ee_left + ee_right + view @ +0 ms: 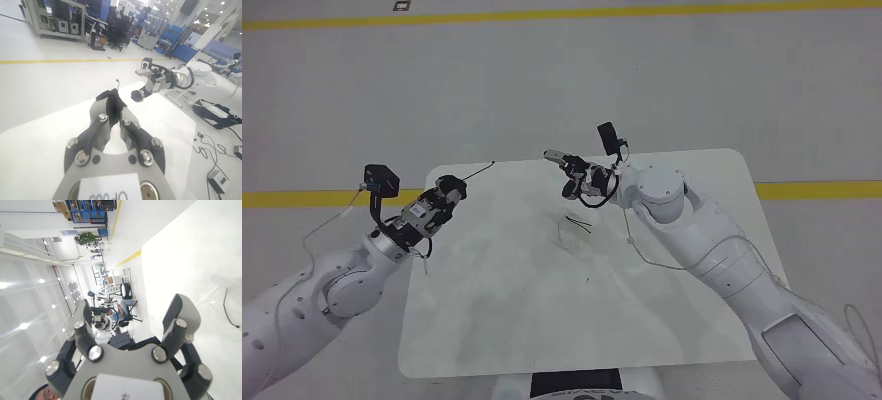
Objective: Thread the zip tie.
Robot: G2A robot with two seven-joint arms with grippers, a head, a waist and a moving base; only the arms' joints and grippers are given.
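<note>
A thin black zip tie [478,171] sticks out from my left gripper [451,188], which is shut on its lower part above the table's far left corner. In the left wrist view the zip tie [117,84] rises straight out of the closed fingertips [115,94], its small head at the far end. My right gripper [562,172] hovers open over the far edge of the table, a short way to the right of the tie's tip, with nothing between its fingers [174,308]. From the left wrist view that right gripper [138,84] faces the tie.
A clear plastic bag [573,229] with loose black zip ties [226,306] lies on the white table [642,320] near its middle. Cables and small boxes [217,176] lie on the floor beyond the table's right side.
</note>
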